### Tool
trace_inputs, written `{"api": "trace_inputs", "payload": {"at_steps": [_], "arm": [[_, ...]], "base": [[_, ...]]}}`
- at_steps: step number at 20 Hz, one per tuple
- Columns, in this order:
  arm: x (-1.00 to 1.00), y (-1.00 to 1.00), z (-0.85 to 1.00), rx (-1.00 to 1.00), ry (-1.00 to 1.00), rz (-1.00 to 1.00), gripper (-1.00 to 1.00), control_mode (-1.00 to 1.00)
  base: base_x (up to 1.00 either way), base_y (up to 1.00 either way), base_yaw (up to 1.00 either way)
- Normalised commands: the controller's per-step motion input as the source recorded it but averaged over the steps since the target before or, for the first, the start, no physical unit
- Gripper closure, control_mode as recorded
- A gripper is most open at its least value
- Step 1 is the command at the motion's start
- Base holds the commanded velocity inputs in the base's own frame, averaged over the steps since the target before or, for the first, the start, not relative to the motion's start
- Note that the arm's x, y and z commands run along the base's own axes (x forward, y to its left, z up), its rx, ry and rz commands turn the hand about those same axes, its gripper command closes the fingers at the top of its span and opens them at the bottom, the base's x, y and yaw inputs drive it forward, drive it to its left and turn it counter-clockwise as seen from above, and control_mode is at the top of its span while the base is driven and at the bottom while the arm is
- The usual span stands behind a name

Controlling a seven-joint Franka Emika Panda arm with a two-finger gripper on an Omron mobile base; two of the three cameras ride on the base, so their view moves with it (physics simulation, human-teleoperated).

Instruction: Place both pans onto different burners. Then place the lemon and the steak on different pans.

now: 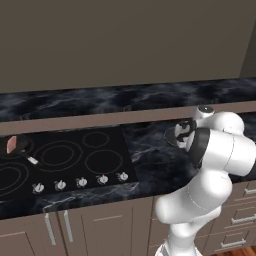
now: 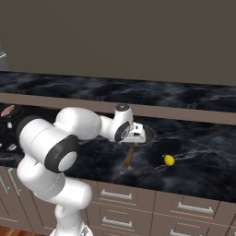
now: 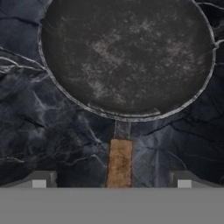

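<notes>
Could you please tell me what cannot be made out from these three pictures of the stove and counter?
- Grey pan: in the left base view the arm covers most of it; in the right base view the hand hides much of it.
- Brown handle: its end is cut off at the bottom of the hand view.
- Small black pan with the steak: cropped by the left edge in both base views.
- Knob markings: too small to read.

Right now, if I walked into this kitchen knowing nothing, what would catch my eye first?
Probably the big white robot arm reaching over the dark marble counter, its open end effector poised above the brown handle of a wide grey pan. Next, the bright lemon on the counter right of that pan. Off left, a steak already lies in a small black pan on the cooktop.
</notes>
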Motion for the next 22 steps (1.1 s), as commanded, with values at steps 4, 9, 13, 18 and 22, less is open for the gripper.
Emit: {"api": "trace_inputs", "payload": {"at_steps": [4,9,13,18,22], "arm": [[-0.03,-0.12,-0.27,0.00,0.00,0.00,-1.00,-1.00],[-0.01,-0.07,-0.26,0.00,0.00,0.00,-1.00,-1.00],[0.00,-0.03,-0.27,0.00,0.00,0.00,-1.00,-1.00],[0.00,-0.06,-0.22,0.00,0.00,0.00,-1.00,-1.00],[0.00,-0.14,-0.17,0.00,0.00,0.00,-1.00,-1.00]], "base": [[0.00,0.00,0.00],[0.00,0.00,0.00],[0.00,0.00,0.00],[0.00,0.00,0.00],[0.00,0.00,0.00]]}}
